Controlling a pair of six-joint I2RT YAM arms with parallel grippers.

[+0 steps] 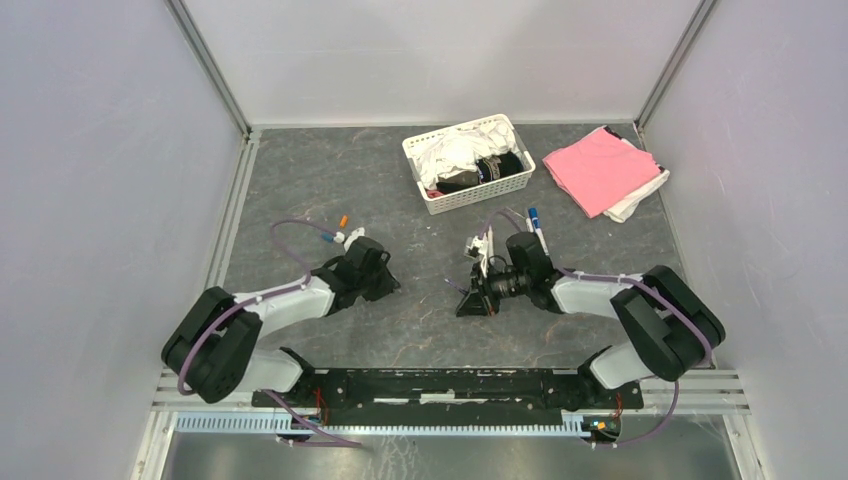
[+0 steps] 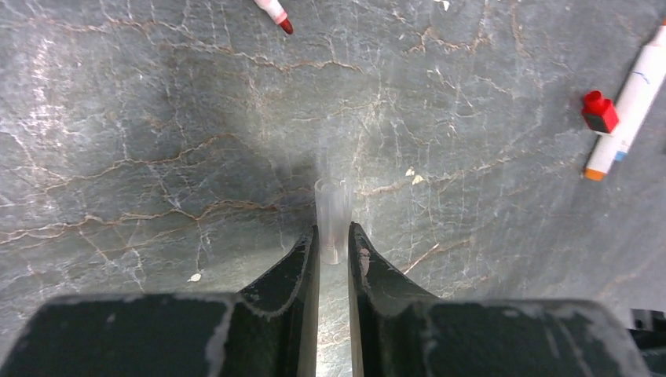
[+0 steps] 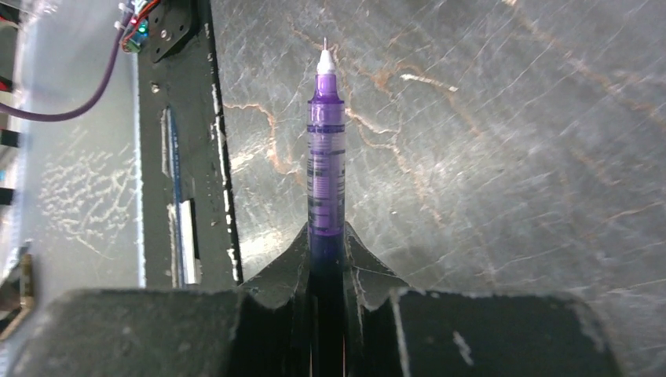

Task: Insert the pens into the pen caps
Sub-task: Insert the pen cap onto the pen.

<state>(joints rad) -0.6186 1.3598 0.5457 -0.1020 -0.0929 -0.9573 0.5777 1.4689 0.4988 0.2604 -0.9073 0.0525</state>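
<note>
Low, left claw (image 2: 334,233) pinches cap (image 2: 332,206), right claw (image 3: 326,230) pen (image 3: 325,157).

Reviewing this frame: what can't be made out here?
Left wrist: the red-tipped pen is cut off by the top edge.
Right wrist: the purple pen's rear end is hidden inside the right gripper.
Top view: the clear cap in the left gripper is hidden under the arm.

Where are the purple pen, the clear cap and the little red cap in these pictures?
purple pen (image 3: 325,169), right wrist view, middle of its barrel.
clear cap (image 2: 332,212), left wrist view, middle of its side wall.
red cap (image 2: 599,112), left wrist view, centre of its body.
</note>
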